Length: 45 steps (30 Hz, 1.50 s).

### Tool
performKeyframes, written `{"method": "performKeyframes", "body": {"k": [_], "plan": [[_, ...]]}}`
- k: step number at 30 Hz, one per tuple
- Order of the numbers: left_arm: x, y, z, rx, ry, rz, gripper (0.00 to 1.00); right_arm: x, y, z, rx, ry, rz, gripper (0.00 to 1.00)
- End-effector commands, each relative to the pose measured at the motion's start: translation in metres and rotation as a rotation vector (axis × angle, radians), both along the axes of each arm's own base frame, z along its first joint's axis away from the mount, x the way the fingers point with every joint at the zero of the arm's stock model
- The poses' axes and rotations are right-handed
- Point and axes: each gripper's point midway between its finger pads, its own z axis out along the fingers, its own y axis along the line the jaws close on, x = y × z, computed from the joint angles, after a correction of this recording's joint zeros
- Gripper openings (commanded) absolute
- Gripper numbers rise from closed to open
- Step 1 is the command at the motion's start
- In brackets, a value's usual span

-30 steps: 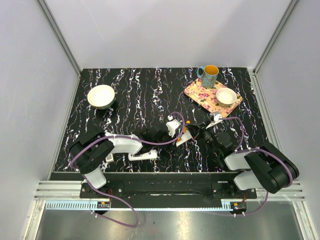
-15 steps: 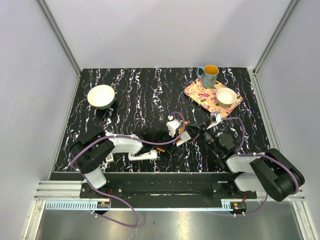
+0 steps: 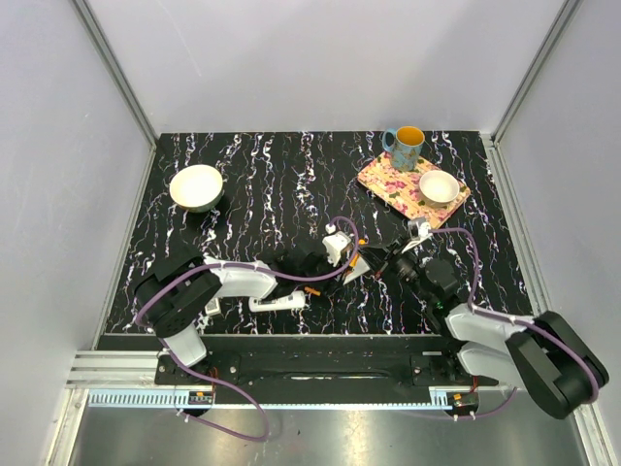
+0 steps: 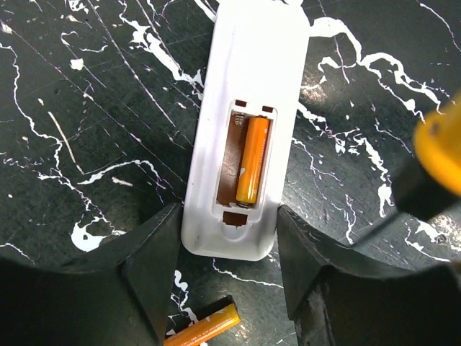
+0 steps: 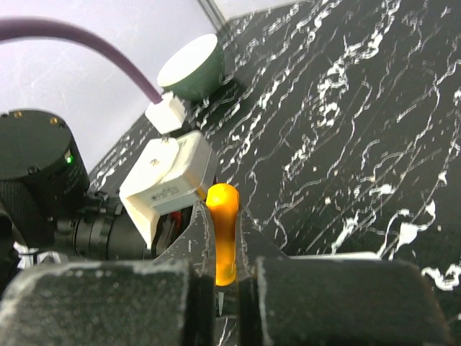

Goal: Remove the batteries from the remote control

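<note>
The white remote [image 4: 248,65] lies back up with its battery bay open. One orange battery [image 4: 252,158] sits in the right slot and the left slot is bare. My left gripper [image 4: 229,231] is shut on the remote's near end, one finger against each side. A loose orange battery [image 4: 205,328] lies on the table just below it and also shows in the top view [image 3: 310,289]. My right gripper [image 5: 220,216] is shut on an orange-handled tool [image 5: 222,231] with a thin tip, held just right of the remote [image 3: 357,268].
A white oblong piece [image 3: 277,303] lies by the left arm. A floral tray [image 3: 393,184] at the back right holds a small bowl [image 3: 440,186], with a blue mug [image 3: 406,146] behind it. A white bowl [image 3: 196,186] stands at the back left.
The right arm's elbow has swung out to the right and toward the near edge, while its gripper stays by the remote. The left arm and the remote have not moved.
</note>
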Motion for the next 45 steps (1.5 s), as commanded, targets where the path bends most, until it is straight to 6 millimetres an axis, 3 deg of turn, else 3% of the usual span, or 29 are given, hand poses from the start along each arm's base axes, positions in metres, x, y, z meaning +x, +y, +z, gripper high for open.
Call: {"method": "performKeyframes", "body": {"k": [1,5,10,13,16,17,18,21,27,28,30,35,39,45], "plan": [[-0.025,0.002,-0.006,0.034,0.092,-0.033,0.59,-0.006,0.001,0.001,-0.047,0.040,0.004,0.00],[-0.017,0.005,0.012,0.024,0.045,0.010,0.70,-0.005,-0.012,0.010,-0.074,0.019,-0.060,0.00],[-0.012,0.010,0.054,-0.027,-0.036,0.062,0.71,-0.003,-0.025,0.018,-0.108,0.007,-0.120,0.00],[-0.012,0.012,0.074,-0.049,-0.066,0.095,0.67,0.001,-0.032,0.021,-0.105,0.019,-0.156,0.00],[-0.019,0.006,0.081,-0.082,-0.049,0.071,0.54,0.007,-0.040,0.022,-0.095,0.050,-0.194,0.00],[-0.022,0.003,0.080,-0.089,-0.036,0.057,0.47,0.009,-0.042,0.022,-0.090,0.059,-0.204,0.00],[-0.024,0.000,0.079,-0.099,-0.023,0.045,0.30,0.013,-0.047,0.022,-0.083,0.068,-0.225,0.00],[-0.035,-0.013,0.072,-0.124,0.035,-0.007,0.01,0.021,-0.057,0.020,-0.074,0.111,-0.265,0.00],[-0.038,-0.037,0.049,-0.121,0.119,-0.051,0.00,0.022,-0.063,0.030,-0.055,0.101,-0.284,0.00],[-0.040,-0.035,0.032,-0.076,0.148,-0.050,0.00,0.022,-0.064,0.031,-0.061,0.101,-0.287,0.00],[-0.037,-0.036,0.019,-0.036,0.166,-0.040,0.00,0.025,-0.067,0.034,-0.062,0.104,-0.313,0.00],[-0.027,-0.025,0.003,0.023,0.152,0.029,0.00,0.027,-0.064,0.035,-0.096,0.139,-0.298,0.00],[-0.008,-0.003,-0.004,0.075,0.144,0.111,0.00,0.027,-0.058,0.033,-0.108,0.151,-0.264,0.00],[0.014,0.018,-0.005,0.068,0.172,0.166,0.00,0.031,-0.051,0.025,-0.127,0.178,-0.234,0.00]]}}
